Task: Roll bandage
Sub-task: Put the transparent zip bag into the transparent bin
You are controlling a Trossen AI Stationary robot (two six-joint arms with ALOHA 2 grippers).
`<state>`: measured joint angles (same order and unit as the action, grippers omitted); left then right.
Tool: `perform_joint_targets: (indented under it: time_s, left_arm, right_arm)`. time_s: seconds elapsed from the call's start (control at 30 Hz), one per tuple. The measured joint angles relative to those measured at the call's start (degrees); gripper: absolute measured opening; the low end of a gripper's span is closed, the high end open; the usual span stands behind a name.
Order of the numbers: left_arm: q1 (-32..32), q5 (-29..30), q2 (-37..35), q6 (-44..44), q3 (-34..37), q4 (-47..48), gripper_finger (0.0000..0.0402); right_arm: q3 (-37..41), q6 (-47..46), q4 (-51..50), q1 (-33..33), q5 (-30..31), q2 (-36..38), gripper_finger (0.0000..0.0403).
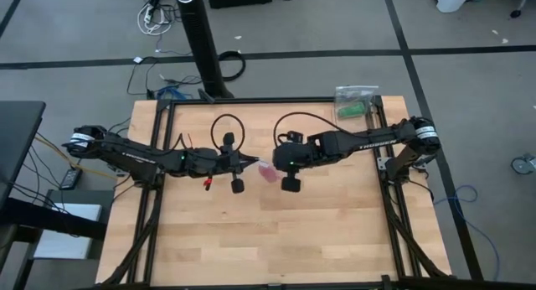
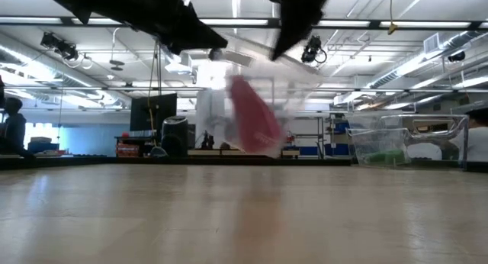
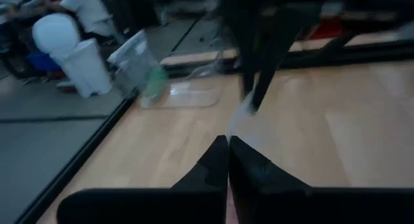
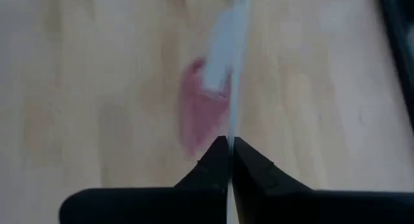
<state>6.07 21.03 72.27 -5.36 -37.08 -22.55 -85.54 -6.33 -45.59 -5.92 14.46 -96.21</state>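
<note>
Two dark arms meet over the middle of a pale wooden table (image 1: 251, 240) with a black metal frame round its edge. Its planks are smooth and light-grained. Beyond the table lies grey floor with loose cables; the low view shows a wide hall with ceiling lights, and a person (image 2: 13, 127) sits far off at the side.

Between the two grippers hangs the bandage (image 2: 254, 125) — a soft magenta-pink piece, limp and blurred, lifted clear of the table inside a thin clear wrapper (image 4: 223, 49). The left gripper (image 1: 249, 163) has its fingers pressed together just beside the bandage; whether they pinch the wrapper I cannot tell. The right gripper (image 1: 277, 162) is clenched on the wrapper's thin edge, which runs straight up from between its fingertips.

At the table's far right corner, well apart from the bandage, lies a crinkly clear plastic bag (image 1: 356, 101) with a green roll (image 1: 350, 111) in it.
</note>
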Motion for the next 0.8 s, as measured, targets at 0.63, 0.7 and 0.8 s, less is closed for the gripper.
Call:
perform_joint_targets:
  time_s: [0.63,0.7,0.8]
  left_arm:
    - [-0.1,3.2,-0.1,4.5,0.1,5.4,0.0132]
    - [-0.1,3.2,-0.1,4.6,0.0,5.8,0.0133]
    - [-0.1,3.1,-0.1,4.6,0.0,5.8,0.0133]
  right_arm:
    - [0.2,11.9,-24.5,11.5,15.9,16.8,0.0001]
    - [0.2,14.8,-26.9,13.8,17.0,17.9,0.0001]
    - [0.2,17.9,-30.1,17.0,19.6,19.3,0.0001]
